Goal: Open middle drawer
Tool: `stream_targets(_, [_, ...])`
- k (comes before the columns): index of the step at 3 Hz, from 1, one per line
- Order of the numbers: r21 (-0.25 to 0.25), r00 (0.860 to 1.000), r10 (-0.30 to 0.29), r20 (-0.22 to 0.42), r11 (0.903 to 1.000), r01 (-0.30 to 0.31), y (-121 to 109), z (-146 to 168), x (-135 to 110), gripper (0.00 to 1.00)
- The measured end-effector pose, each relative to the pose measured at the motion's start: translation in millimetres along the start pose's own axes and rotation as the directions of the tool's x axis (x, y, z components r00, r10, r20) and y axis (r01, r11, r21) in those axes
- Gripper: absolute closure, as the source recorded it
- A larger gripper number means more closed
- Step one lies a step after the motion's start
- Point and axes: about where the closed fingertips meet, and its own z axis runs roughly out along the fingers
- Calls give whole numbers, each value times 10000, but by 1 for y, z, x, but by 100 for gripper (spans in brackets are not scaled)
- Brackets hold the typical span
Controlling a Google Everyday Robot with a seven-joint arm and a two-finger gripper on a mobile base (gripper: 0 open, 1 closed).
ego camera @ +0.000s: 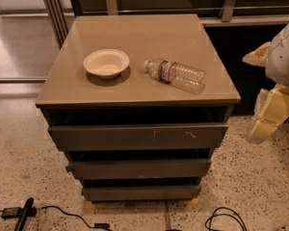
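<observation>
As I look down on the cabinet (135, 88), my pincer (274, 105) hangs off its right side, level with the tabletop edge and the upper drawer, well apart from every drawer front. White casing above, yellowish parts below, and it touches nothing. It is wide open.

On the cabinet's tan top, a shallow pale bowl (106, 63) sits left of centre. Beside it, to the right, a clear plastic bottle (176, 75) lies on its side, cap end toward the bowl, a label around its middle. The two are near each other but apart.

Down the cabinet's front, three dark grey fronts are stacked. The top drawer (138, 136) is the widest and carries pale scratch marks right of centre. Under it comes the middle drawer (139, 168), plain and flat, a dark gap above it, looking pushed in. The bottom drawer (142, 192) is the narrowest.

At the cabinet's foot, on the speckled floor (260, 186), black cables (224, 219) curl at lower right, and more run at lower left.
</observation>
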Motion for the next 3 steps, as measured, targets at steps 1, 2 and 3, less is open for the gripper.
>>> stream_targets(1, [-218, 9910, 50, 1338, 9998, -21, 36, 43, 0, 0])
stream_targets(2, [-215, 9705, 590, 2337, 9982, -555, 73, 88, 9, 0])
stream_targets(3, [-470, 9668, 1088, 2313, 9938, -1006, 100, 146, 17, 0])
